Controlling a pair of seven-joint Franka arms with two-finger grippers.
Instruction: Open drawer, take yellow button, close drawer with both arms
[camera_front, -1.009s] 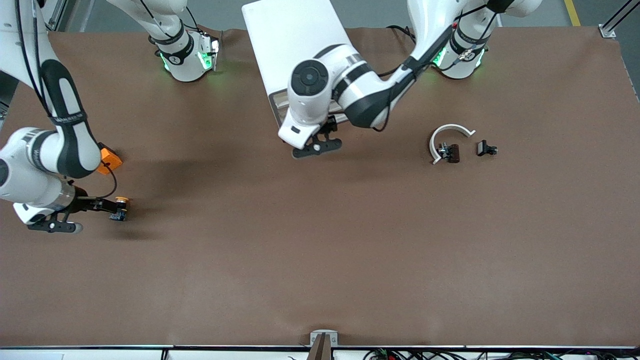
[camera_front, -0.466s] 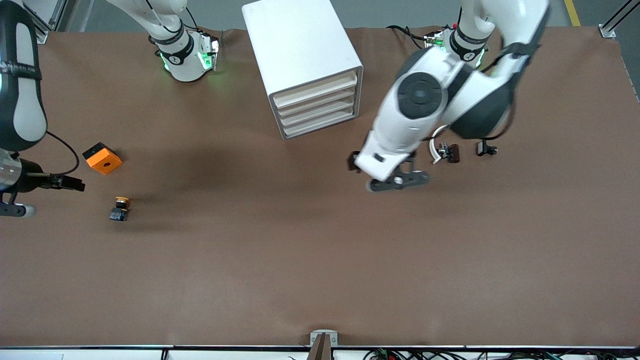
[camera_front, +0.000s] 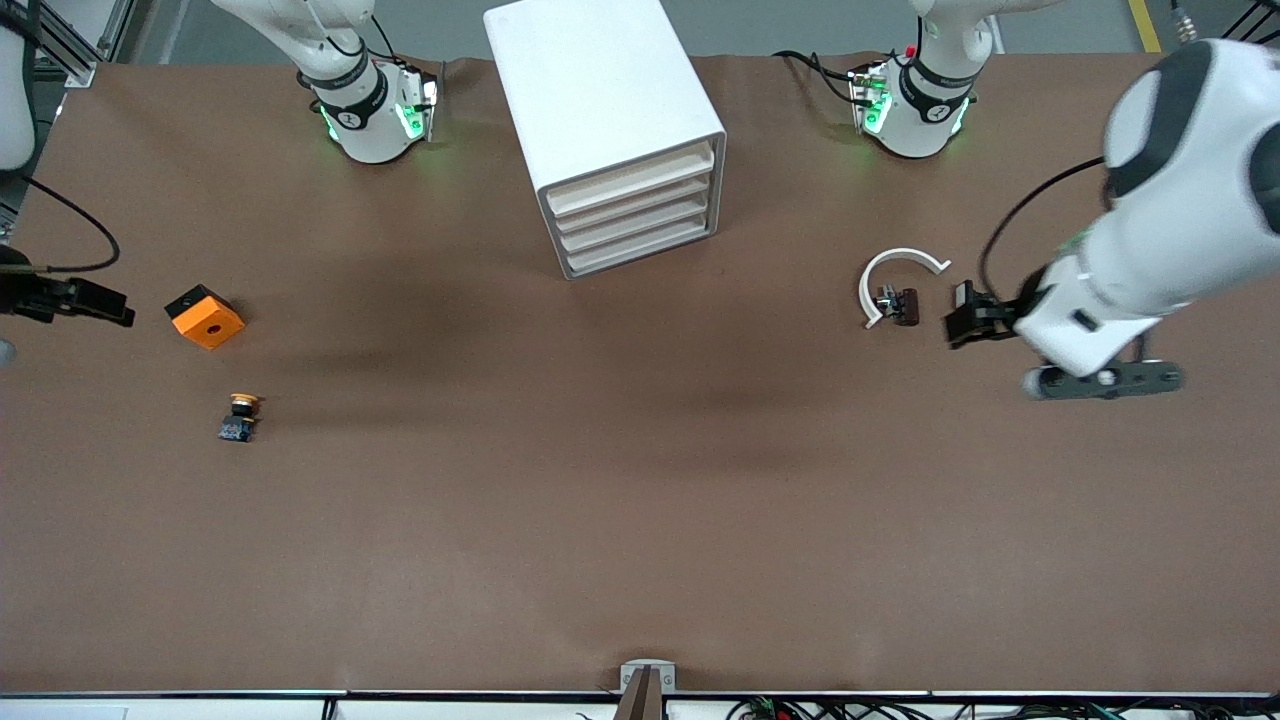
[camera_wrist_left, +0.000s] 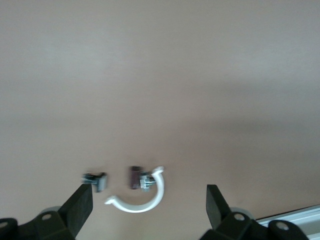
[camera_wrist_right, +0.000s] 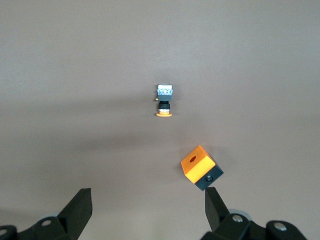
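Near the worktop (camera_front: 640, 520) edge at the right arm's end, the button (camera_front: 239, 417) is seen lying on its side, released; a second ago it already lay there at the open right gripper (camera_front: 90, 300), which has since been drawn back and up to that edge with its fingers spread and nothing between them. The orange block (camera_front: 205, 316) sits close by, farther from the front camera than the button. The drawer unit (camera_front: 610, 130) at the edge along the robots' bases is shown with all its drawer fronts flush; the left arm, which was at those fronts a second ago, has been swung away toward its own end, and the left gripper (camera_wrist_left: 147, 210) is now held open and empty over the white ring (camera_front: 895, 280) and the two small black clips (camera_front: 975, 300). From this it is judged that the button has been taken out and the drawer closed, so that little remains but retreat. The button's long axis runs roughly from the base edge to the camera edge, its orange cap pointed toward the bases and its dark body toward the camera.
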